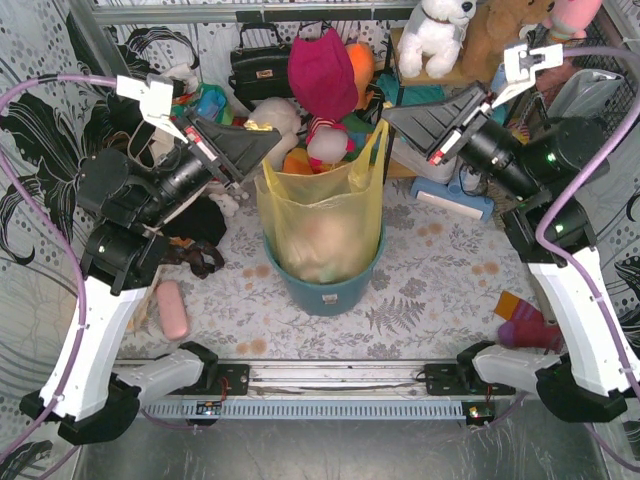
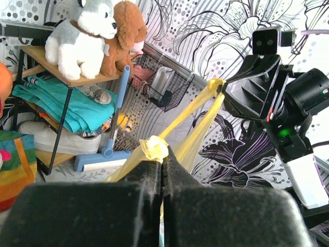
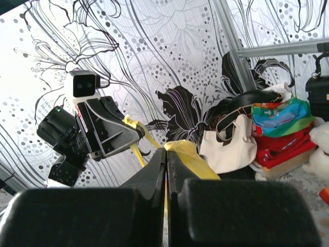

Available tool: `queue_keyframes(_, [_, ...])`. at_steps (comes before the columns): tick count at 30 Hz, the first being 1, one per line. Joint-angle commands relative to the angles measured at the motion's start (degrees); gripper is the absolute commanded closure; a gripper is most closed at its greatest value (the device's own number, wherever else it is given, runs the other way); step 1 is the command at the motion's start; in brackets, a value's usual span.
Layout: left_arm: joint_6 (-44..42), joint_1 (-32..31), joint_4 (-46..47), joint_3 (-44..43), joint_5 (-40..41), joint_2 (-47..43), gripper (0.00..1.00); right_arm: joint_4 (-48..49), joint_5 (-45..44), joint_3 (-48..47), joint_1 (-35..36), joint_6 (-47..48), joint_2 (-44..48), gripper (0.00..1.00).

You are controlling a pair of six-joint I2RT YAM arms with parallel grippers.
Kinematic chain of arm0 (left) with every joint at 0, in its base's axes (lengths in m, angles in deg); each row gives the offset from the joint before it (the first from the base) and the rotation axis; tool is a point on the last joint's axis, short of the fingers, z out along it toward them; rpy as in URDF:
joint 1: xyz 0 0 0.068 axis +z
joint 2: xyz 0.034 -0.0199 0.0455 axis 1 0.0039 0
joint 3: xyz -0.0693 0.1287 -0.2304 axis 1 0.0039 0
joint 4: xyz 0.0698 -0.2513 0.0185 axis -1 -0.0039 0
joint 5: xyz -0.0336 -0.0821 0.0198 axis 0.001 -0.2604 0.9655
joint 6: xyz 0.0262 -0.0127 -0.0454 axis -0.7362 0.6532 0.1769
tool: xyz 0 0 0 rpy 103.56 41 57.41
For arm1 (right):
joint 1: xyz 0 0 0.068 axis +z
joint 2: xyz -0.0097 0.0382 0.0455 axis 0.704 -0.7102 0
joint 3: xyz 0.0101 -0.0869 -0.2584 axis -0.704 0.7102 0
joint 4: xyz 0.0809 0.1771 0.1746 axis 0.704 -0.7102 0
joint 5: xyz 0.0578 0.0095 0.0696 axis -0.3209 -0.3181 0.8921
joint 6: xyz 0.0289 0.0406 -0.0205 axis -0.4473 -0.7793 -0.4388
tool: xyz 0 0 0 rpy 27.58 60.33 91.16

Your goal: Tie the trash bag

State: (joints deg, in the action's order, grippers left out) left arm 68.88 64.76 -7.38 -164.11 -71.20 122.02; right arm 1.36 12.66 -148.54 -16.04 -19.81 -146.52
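Trash bag (image 1: 320, 212), one, pinched by left hand (image 1: 270, 137) and right hand (image 1: 388, 119).

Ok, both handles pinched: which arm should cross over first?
Probably right: the right gripper holds a long raised handle of the trash bag, free to cross; the left gripper pinches closer to the bag's rim.

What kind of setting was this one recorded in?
Probably a staged robot test cell dressed as a cluttered home corner: printed floral backdrop panels on a metal frame, plush toys on a shelf, and a trash bag in a teal bin.
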Motion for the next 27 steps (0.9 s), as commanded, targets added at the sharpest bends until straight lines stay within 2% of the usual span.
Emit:
queue_keyframes(1, [1.1, 0.2, 6.6, 4.5, 0.2, -2.3, 1.00, 3.6, -2.9, 7.4, 0.2, -0.3, 4.2, 1.00])
queue_keyframes(3, [1.9, 0.2, 7.6, 8.0, 0.2, -3.6, 1.00, 5.9, -3.5, 14.0, 0.2, -1.9, 6.0, 1.00])
queue_keyframes(6, [2.8, 0.2, 8.4, 11.9, 0.2, -4.8, 0.99, 8.4, -2.7, 19.1, 0.2, -4.4, 7.4, 1.00])
queue_keyframes(8, [3.2, 0.2, 9.0, 12.9, 0.4, -5.4, 0.91, 9.1, -2.2, 19.8, 0.2, -4.9, 7.4, 1.00])
queue_keyframes(9, [3.3, 0.2, 9.0, 13.0, 0.8, -5.6, 0.82, 9.3, -1.9, 19.5, 0.2, -5.0, 7.2, 1.00])
queue_keyframes(10, [3.3, 0.2, 8.8, 12.8, 1.2, -5.7, 0.71, 9.4, -1.6, 19.1, 0.2, -4.8, 6.7, 0.96])
queue_keyframes(11, [3.1, 0.1, 8.6, 12.5, 1.6, -5.7, 0.62, 9.5, -1.4, 18.6, 0.1, -4.7, 6.3, 0.83])
queue_keyframes(12, [2.8, 0.2, 8.3, 12.1, 2.0, -5.7, 0.58, 9.6, -1.3, 18.0, 0.2, -4.7, 5.8, 0.69])
queue_keyframes(13, [2.6, 0.2, 7.9, 11.5, 2.2, -5.6, 0.57, 9.6, -1.2, 17.3, 0.2, -4.6, 5.2, 0.61])
queue_keyframes(14, [2.3, 0.2, 7.5, 11.0, 2.3, -5.4, 0.57, 9.6, -1.2, 16.6, 0.2, -4.5, 4.6, 0.58])
queue_keyframes(18, [1.1, 0.2, 5.8, 8.9, 2.7, -4.2, 0.59, 9.3, -1.5, 14.4, 0.2, -4.3, 2.4, 0.61])
queue_keyframes(23, [-0.3, 0.2, 2.6, 8.2, 6.6, -3.5, 0.55, 9.7, -1.6, 12.8, 0.2, -4.4, 1.3, 0.60])
queue_keyframes(27, [-1.6, 0.2, 0.0, 6.6, 9.8, -2.5, 0.50, 5.4, -5.3, 11.6, 0.2, -2.6, 1.7, 0.62])
